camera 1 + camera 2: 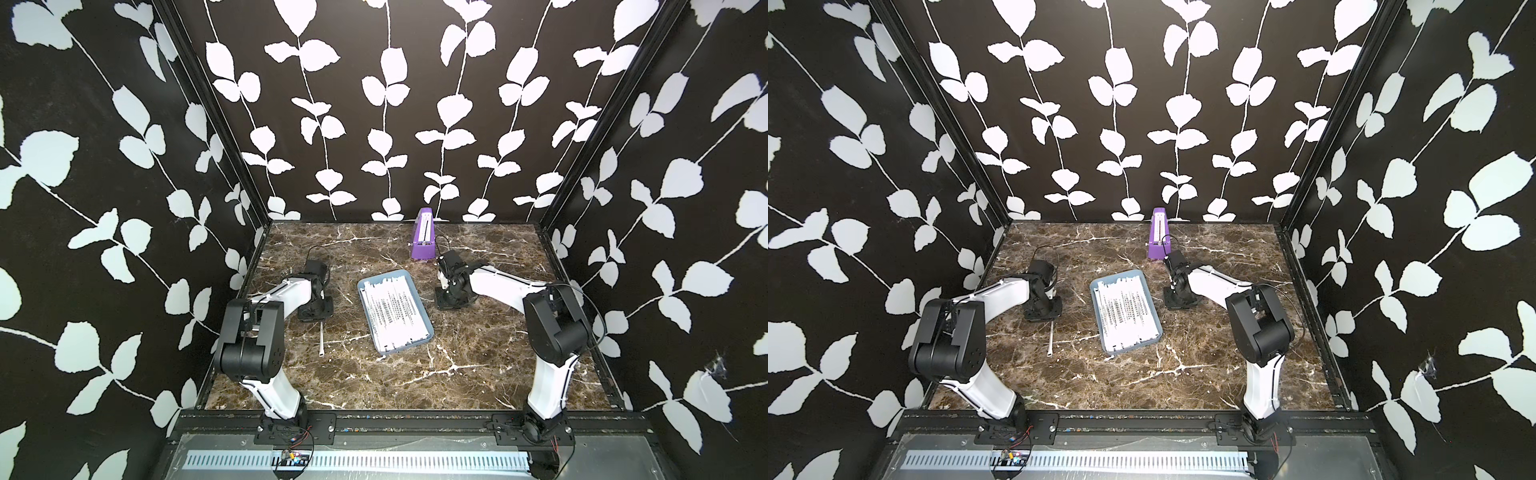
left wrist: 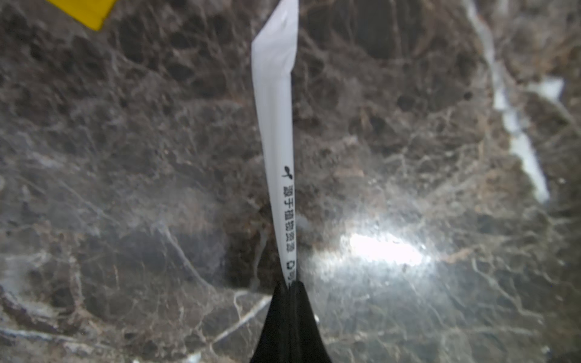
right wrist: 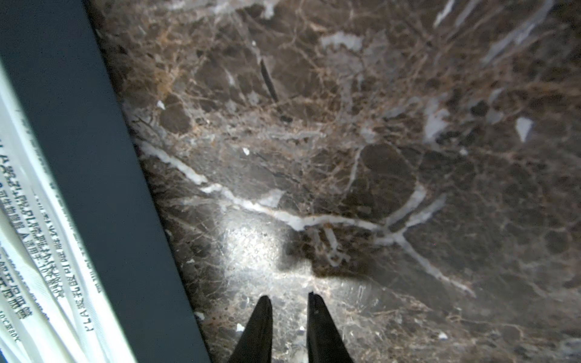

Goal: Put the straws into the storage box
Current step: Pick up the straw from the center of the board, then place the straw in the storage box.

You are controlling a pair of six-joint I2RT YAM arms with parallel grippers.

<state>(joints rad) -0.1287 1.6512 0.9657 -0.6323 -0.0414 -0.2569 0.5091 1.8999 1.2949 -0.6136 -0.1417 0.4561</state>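
Where my left tool comes to a point, its two black fingers are pressed together around the middle of a long, flat, white paper-wrapped straw with small dark print along it. From the grip the straw runs out on both sides over the brown marble-patterned table. I cannot tell whether its ends touch the surface. In a top view this straw lies to the left of the shallow, light-blue rectangular storage box and apart from it. The storage box sits mid-table between my two arms and holds a layer of many more white printed straws lying lengthwise. My right tool is low over bare table just beside the box's right wall. Its fingers stand a narrow gap apart, with nothing between them. A tall purple wedge-shaped object stands near the back wall.
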